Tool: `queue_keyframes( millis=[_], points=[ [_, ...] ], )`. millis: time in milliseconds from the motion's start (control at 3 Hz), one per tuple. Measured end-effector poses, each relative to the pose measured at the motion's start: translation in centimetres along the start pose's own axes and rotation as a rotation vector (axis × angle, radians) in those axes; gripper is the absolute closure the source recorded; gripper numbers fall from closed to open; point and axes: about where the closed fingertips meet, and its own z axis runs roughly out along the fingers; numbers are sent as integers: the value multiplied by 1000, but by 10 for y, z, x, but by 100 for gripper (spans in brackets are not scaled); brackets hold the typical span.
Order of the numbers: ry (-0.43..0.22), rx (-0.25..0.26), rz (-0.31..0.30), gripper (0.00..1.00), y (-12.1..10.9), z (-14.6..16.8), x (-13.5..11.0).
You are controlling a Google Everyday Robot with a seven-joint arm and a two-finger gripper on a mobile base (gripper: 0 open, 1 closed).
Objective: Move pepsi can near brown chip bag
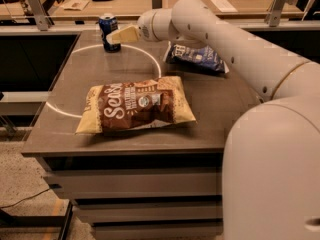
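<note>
One pepsi can is seen upright at the desk's far left corner. Its right side is covered by the gripper; spread or clamped cannot be told. One brown chip bag is laid flat mid-desk, well apart. One blue bag is partly hidden behind the arm.

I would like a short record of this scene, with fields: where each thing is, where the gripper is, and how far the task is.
thing to move: can, upright, at the far left of the table
goal: brown bag, lying flat at the middle front
other: blue bag, lying at the far right, partly under the arm
tool: gripper, at the can's right side, overlapping it in view; contact unclear
progress: can and brown bag apart; not yet moved
</note>
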Motion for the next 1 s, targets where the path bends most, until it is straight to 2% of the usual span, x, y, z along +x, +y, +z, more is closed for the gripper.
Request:
queue_keyframes(
  millis=[333,1000],
  points=[
    [7,-3,-10,0,3,23,-3],
    [-13,-31,-44,0,-5,64,-8]
  ],
)
